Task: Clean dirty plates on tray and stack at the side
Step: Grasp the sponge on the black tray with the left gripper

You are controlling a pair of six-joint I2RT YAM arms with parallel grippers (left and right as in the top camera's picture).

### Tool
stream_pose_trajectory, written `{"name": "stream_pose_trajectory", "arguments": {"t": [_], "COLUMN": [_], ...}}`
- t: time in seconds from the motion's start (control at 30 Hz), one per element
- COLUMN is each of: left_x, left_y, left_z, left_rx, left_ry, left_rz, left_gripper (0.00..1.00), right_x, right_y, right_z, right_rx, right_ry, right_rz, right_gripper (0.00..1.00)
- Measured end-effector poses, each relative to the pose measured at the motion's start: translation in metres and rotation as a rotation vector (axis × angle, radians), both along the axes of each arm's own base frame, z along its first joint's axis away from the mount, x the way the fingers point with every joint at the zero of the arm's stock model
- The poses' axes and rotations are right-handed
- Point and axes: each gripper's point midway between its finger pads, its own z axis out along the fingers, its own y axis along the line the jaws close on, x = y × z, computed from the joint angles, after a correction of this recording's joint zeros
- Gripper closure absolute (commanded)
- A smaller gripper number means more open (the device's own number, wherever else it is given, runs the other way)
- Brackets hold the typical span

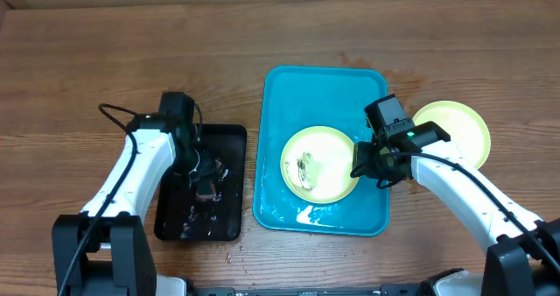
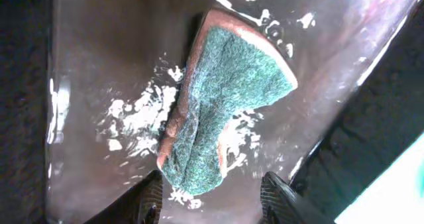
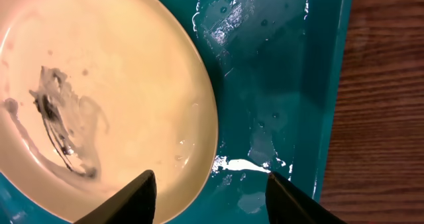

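A yellow-green rimmed plate (image 1: 319,163) with a dark smear lies in the turquoise tray (image 1: 324,90); in the right wrist view the plate (image 3: 99,85) fills the left and the wet tray (image 3: 278,85) the right. My right gripper (image 1: 372,167) is open, its fingers (image 3: 211,194) straddling the plate's right rim. A second yellow-green plate (image 1: 455,130) lies on the table right of the tray. My left gripper (image 1: 203,178) is open over a green-and-orange sponge (image 2: 222,98) lying in the black tray; its fingers (image 2: 211,201) flank the sponge's near end. No light-blue plate is in view.
The black tray (image 1: 229,156) with soapy water sits left of the turquoise tray, its wet floor (image 2: 112,65) flecked with foam. Water pools on the turquoise tray's front edge (image 1: 306,215). Wooden table (image 1: 105,59) lies all around.
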Motion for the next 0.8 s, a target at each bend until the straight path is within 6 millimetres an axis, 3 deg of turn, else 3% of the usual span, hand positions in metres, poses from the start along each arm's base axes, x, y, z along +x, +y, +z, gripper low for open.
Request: {"name": "stream_pose_trajectory", "arguments": {"t": [0.1, 0.17, 0.27, 0.4, 0.47, 0.73, 0.8], "left_x": [0.004, 0.013, 0.022, 0.016, 0.014, 0.015, 0.017], "left_y": [0.000, -0.002, -0.004, -0.010, -0.011, -0.014, -0.015], "left_z": [0.001, 0.001, -0.003, -0.031, -0.043, -0.038, -0.030], "left_rx": [-0.001, 0.000, 0.025, 0.050, 0.057, 0.050, 0.043], "left_ry": [-0.016, -0.053, -0.098, -0.085, -0.068, 0.005, 0.029], "left_rz": [0.000, -0.013, -0.050, -0.087, -0.097, -0.095, -0.090], "left_gripper": [0.51, 0.60, 0.80, 0.95, 0.96, 0.95, 0.81], "right_x": [0.000, 0.001, 0.001, 0.001, 0.001, 0.001, 0.001], "right_y": [0.000, 0.000, 0.000, 0.000, 0.000, 0.000, 0.000], "right_z": [0.000, 0.000, 0.000, 0.000, 0.000, 0.000, 0.000], "right_rx": [-0.001, -0.001, 0.001, -0.001, 0.000, 0.000, 0.000], "right_ry": [-0.002, -0.004, -0.007, -0.004, -0.004, -0.006, -0.006], "right_rz": [0.005, 0.006, 0.006, 0.006, 0.006, 0.007, 0.006], "right_gripper": [0.41, 0.40, 0.40, 0.39, 0.39, 0.40, 0.40]}}
